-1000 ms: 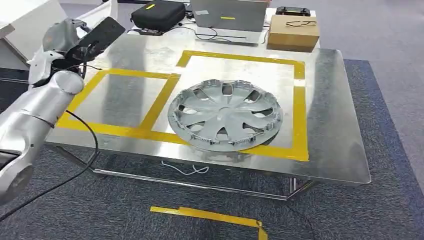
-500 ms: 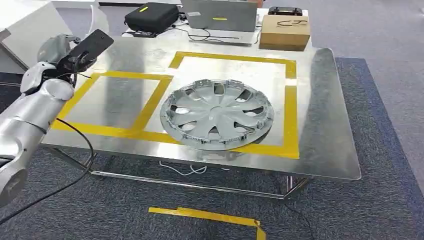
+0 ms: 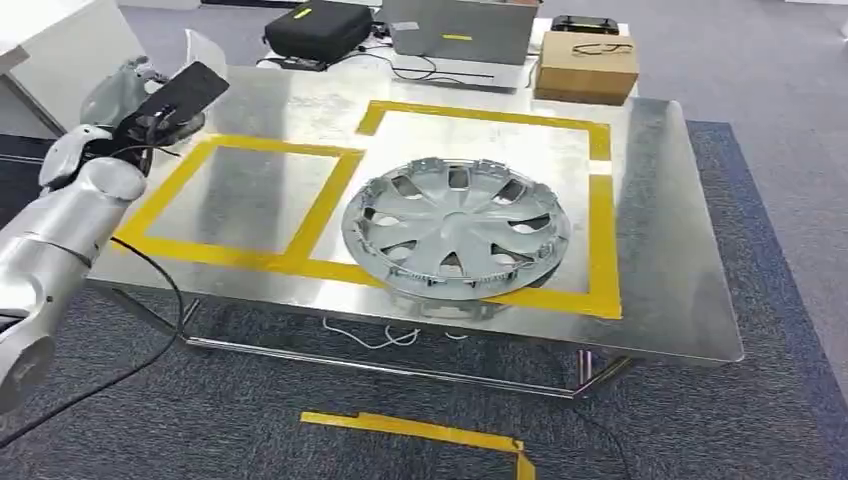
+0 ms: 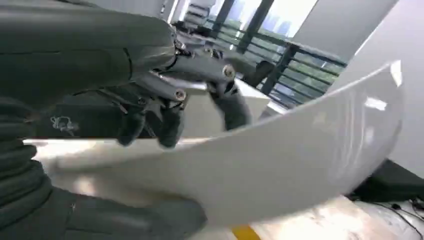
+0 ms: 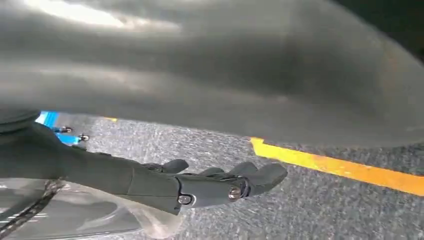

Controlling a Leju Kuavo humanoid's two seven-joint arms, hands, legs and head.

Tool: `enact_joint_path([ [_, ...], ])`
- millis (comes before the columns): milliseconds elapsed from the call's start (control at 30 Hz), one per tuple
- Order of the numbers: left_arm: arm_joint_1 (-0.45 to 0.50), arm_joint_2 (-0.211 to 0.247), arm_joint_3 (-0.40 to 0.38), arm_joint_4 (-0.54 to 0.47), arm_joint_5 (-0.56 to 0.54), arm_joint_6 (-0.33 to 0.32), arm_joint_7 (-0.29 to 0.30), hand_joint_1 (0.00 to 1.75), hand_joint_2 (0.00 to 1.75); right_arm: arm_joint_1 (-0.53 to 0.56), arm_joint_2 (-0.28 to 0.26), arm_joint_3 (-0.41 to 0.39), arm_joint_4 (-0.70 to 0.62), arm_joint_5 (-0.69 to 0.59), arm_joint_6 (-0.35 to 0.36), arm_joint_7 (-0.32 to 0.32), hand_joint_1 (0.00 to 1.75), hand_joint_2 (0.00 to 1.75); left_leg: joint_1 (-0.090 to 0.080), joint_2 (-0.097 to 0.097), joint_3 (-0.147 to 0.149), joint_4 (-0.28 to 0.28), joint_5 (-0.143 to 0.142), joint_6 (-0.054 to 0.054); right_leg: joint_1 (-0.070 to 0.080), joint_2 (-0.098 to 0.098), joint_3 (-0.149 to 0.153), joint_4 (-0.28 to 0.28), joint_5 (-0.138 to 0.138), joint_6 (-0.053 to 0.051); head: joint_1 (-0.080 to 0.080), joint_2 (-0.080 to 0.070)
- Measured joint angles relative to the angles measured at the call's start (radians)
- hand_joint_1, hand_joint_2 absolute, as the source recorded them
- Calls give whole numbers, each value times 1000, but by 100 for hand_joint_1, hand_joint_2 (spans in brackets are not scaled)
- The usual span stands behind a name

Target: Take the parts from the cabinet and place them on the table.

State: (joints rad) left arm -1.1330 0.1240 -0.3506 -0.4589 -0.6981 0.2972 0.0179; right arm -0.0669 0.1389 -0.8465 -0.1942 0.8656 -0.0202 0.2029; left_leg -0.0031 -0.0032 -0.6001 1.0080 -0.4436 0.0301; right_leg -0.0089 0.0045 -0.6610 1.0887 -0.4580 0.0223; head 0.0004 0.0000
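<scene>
I see a curved white panel [image 4: 300, 150] gripped in my left hand [image 4: 165, 105], fingers [image 4: 230, 107] wrapped over its edge, raised above the far left corner of the steel worktop [image 3: 660, 270]. A silver hubcap [image 3: 457, 240] lies inside the yellow tape square. My right hand [image 5: 200, 185] hangs with fingers extended, holding nothing, over grey carpet [image 5: 310, 210].

I can't read any text, label or number on anything from here; everything's too small or blurred
</scene>
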Motion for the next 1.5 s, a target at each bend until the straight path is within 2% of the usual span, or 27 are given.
enact_joint_path([
  [33, -1, -3, 4, 0, 1, 1, -5, 0, 0, 0, 0, 0, 0, 1, 0, -2, 0, 0, 0, 0, -1, 1, -1, -2, 1, -2, 30, -64, 10, -4, -1, 0],
  [67, -2, -5, 6, 0, 1, 4, -7, 0, 0, -2, 0, 0, 0, 1, 0, -3, 0, 0, -8, -1, -7, 7, -5, -7, 5, -3, 52, -82, -2, -4, 0, 0],
  [167, 5, -11, 16, 0, 14, 21, -13, 0, 0, 1, 0, -2, 0, 3, 0, -10, 0, 0, -2, 0, -5, 2, -1, -20, 10, 0, 49, -80, 0, -15, -1, 0],
  [233, 9, -14, 25, -1, 31, 30, -35, 0, 0, -1, 0, -4, 0, 7, 0, -12, 0, 0, 0, 0, -11, 21, -22, -31, 2, -1, 56, -93, 8, -27, -2, 0],
  [333, 20, -14, 47, -1, 59, 37, -67, 0, 0, -1, 1, -6, 0, 13, 1, -14, 0, 0, 4, 0, -101, 230, -129, -44, 2, 1, 58, -92, 7, -33, -4, 0],
  [367, 32, -14, 51, -1, 62, 37, -78, 0, 0, 1, 1, -6, 0, 16, 2, -15, 0, 0, 5, 0, -135, 299, -150, -47, 1, 1, 58, -92, 6, -33, -5, 0],
  [400, 41, -15, 53, -2, 65, 36, -85, 0, 0, 1, 1, -6, 0, 17, 3, -15, 0, 0, 6, 0, -144, 314, -146, -47, 1, 2, 58, -91, 6, -33, -5, 0],
  [467, 53, -16, 60, -6, 76, 34, -97, 0, 0, 1, 1, -6, 0, 18, 3, -18, 0, 0, 8, 0, -101, 217, -74, -45, 1, 3, 59, -90, 4, -31, -4, 0],
  [533, 52, -15, 68, -17, 81, 34, -104, 0, 0, 0, 2, -6, 0, 19, 4, -24, 0, 0, 8, 0, -17, 35, 10, -39, 2, 3, 61, -87, 1, -26, -5, 0],
  [567, 51, -16, 71, -19, 83, 34, -106, 0, 0, 0, 2, -6, 0, 19, 4, -27, 0, 0, 2, 0, -2, 12, -7, -36, 8, 4, 56, -83, -1, -20, -4, 0],
  [667, 63, -17, 79, -28, 103, 33, -117, 0, 0, 0, 3, -6, 0, 20, 4, -33, 0, 0, -2, -2, -8, 9, -6, -22, 3, 4, 55, -87, 3, -7, -3, 0],
  [733, 63, -23, 88, -39, 123, 35, -132, 0, 0, -1, 3, -6, 0, 22, 3, -34, 0, 0, 7, 0, -3, -3, 2, -7, 4, 4, 42, -76, -9, 4, -3, 0],
  [767, 63, -26, 94, -47, 135, 37, -141, 0, 0, -1, 3, -6, 0, 24, 3, -37, 0, 0, 7, 1, -2, -2, 2, 0, 4, 2, 25, -36, -37, 8, 2, 0],
  [833, 68, -31, 109, -59, 159, 45, -152, 0, 0, 0, 3, -6, 0, 25, 1, -40, 0, 0, 5, 2, -3, -2, 1, 5, 2, 2, -54, 131, -113, 14, 0, 0],
  [867, 74, -34, 114, -62, 164, 47, -155, 0, 0, 1, 3, -6, 0, 26, 0, -43, 0, 0, 4, 2, -3, -2, 1, 6, 2, 2, -90, 204, -138, 15, 2, 0],
  [900, 82, -39, 118, -68, 167, 49, -157, 0, 0, 2, 3, -6, 0, 27, 0, -45, 0, 0, 3, 1, -3, -1, 1, 6, 2, 2, -110, 241, -140, 16, 1, 0],
  [933, 87, -40, 119, -71, 169, 50, -158, 0, 0, 2, 3, -6, 0, 27, 0, -47, 0, 0, 2, 1, -2, -1, 1, 6, 2, 2, -103, 222, -118, 15, 1, 0],
  [967, 90, -43, 120, -75, 170, 51, -158, 0, 0, 1, 3, -6, 0, 27, 0, -48, 0, 0, 2, 0, -2, 0, 0, 6, 2, 2, -74, 157, -79, 12, 1, 0],
  [1033, 90, -45, 125, -85, 170, 52, -159, 0, 0, -1, 3, -6, 0, 27, 0, -48, 0, 0, 2, 0, -1, 4, -3, 2, 2, -1, 21, -30, 4, 6, 1, 0],
  [1100, 90, -44, 133, -92, 173, 54, -161, 0, 0, -3, 3, -6, 0, 27, 0, -48, 0, 0, -5, 0, -8, 11, -7, -8, 5, -2, 54, -80, -6, -3, -3, 0],
  [1200, 99, -48, 144, -103, 216, 70, -184, 0, 0, 1, 3, -7, 0, 30, -3, -48, 0, 0, -2, 0, -6, 7, -5, -20, 8, -1, 53, -81, -3, -16, 0, 0],
  [1233, 107, -50, 151, -117, 240, 87, -200, 0, 0, -1, 3, -7, 0, 32, -4, -48, 0, 0, 0, 0, -9, 14, -15, -25, 2, -2, 57, -87, 2, -24, 0, 0],
  [1300, 123, -54, 173, -156, 294, 125, -237, 0, 0, -3, 3, -7, 0, 36, -6, -48, 0, 0, 1, 0, -43, 104, -78, -35, 2, -1, 58, -88, 3, -30, -5, 0],
  [1367, 152, -58, 193, -196, 354, 130, -257, 0, 0, -2, 3, -7, 0, 37, -8, -49, 0, 0, 3, 0, -113, 267, -149, -42, 3, 1, 59, -86, 2, -30, -4, 0],
  [1400, 170, -61, 199, -215, 379, 130, -266, 0, 0, 0, 3, -8, 0, 37, -9, -49, 0, 0, 4, 0, -134, 312, -159, -43, 3, 1, 59, -85, 2, -31, -4, 0],
  [1433, 190, -63, 206, -241, 411, 129, -273, 0, 0, -1, 3, -8, 0, 37, -12, -50, 0, 0, 6, 0, -132, 307, -143, -43, 3, 2, 59, -85, 1, -31, -4, 0],
  [1500, 217, -68, 214, -296, 473, 124, -281, 0, 0, -1, 3, -8, 0, 38, -14, -50, 0, 0, 8, 0, -76, 183, -66, -40, 3, 2, 59, -82, 0, -30, -3, 0],
])
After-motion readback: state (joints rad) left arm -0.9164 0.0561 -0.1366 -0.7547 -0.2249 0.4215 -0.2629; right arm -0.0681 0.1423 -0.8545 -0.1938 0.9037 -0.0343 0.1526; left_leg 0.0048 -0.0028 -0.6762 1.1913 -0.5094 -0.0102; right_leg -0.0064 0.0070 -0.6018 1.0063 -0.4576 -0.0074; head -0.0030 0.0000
